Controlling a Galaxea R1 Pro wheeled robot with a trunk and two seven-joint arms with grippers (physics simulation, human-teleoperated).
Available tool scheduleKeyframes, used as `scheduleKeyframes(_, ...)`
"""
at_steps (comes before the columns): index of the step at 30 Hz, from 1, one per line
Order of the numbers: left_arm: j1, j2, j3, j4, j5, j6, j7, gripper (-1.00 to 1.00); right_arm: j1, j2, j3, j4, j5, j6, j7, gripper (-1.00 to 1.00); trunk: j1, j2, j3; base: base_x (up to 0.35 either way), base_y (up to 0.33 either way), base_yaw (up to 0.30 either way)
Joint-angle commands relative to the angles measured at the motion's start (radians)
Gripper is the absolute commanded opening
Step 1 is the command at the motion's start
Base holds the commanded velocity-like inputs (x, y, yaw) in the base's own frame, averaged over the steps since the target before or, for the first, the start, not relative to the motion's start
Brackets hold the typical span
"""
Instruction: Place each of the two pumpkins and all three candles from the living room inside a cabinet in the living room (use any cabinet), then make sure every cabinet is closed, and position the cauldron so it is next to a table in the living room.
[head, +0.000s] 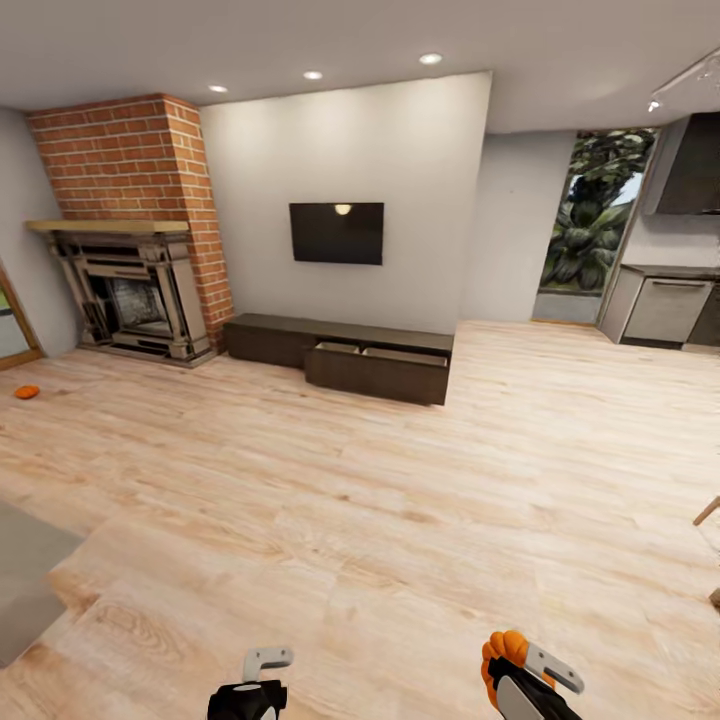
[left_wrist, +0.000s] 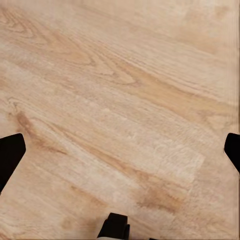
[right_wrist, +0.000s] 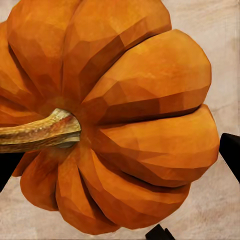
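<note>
- The right claw (head: 522, 668), low in the head view, is clamped around a small round bright-orange pumpkin (right_wrist: 115, 115); the orange body bulges out beside its pale finger (head: 553, 668).
- In the right wrist view the pumpkin sits between the two dark fingertips (right_wrist: 231, 155), its ribbed skin and curved tan stem (right_wrist: 37, 132) facing the camera, with pale floor behind.
- The left claw (head: 262, 672) holds nothing; its dark fingertips (left_wrist: 10, 156) stand wide apart at the edges of the left wrist view, over the light wood-plank floor (left_wrist: 120, 100).
- Far ahead of both claws, against the white wall, stands the low, long dark-brown wooden cabinet (head: 270, 338); its wide drawer (head: 378, 368) is pulled out. What lies inside is too small to tell.
- A second small orange pumpkin (head: 27, 391) lies on the floor far ahead and well to the left of the left claw, near the red-brick fireplace (head: 135, 265).
- A black flat television (head: 337, 233) hangs on the wall above the cabinet.
- A grey rug corner (head: 25, 580) lies ahead and left of the left claw.
- Grey kitchen units (head: 668, 308) stand far ahead to the right of the right claw.
</note>
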Motion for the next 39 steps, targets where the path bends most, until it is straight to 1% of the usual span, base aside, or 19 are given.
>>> scheduleKeyframes(1, -0.001, 0.001, -0.008, -0.002, 0.007, 0.004, 0.009, 1.00, -0.001, -0.001, 0.009, -0.002, 0.000, 0.006, -0.009, -1.00, 0.001, -0.001, -0.001, 0.350, -0.016, -0.066)
scheduleKeyframes(11, -0.001, 0.001, -0.008, -0.002, 0.007, 0.004, 0.009, 1.00, -0.001, -0.001, 0.009, -0.002, -0.001, 0.006, -0.010, -1.00, 0.001, -0.001, -0.001, 0.350, 0.007, -0.008)
scheduleKeyframes(32, -0.001, 0.001, -0.008, -0.002, 0.007, 0.004, 0.009, 1.00, -0.001, -0.001, 0.010, -0.002, -0.003, 0.005, -0.008, -1.00, 0.001, -0.001, -0.001, 0.350, 0.071, 0.001)
scheduleKeyframes(39, -0.001, 0.001, -0.008, -0.002, 0.007, 0.003, 0.009, 1.00, -0.001, -0.001, 0.010, -0.002, -0.003, 0.004, -0.008, -1.00, 0.001, -0.001, -0.001, 0.350, 0.073, 0.056)
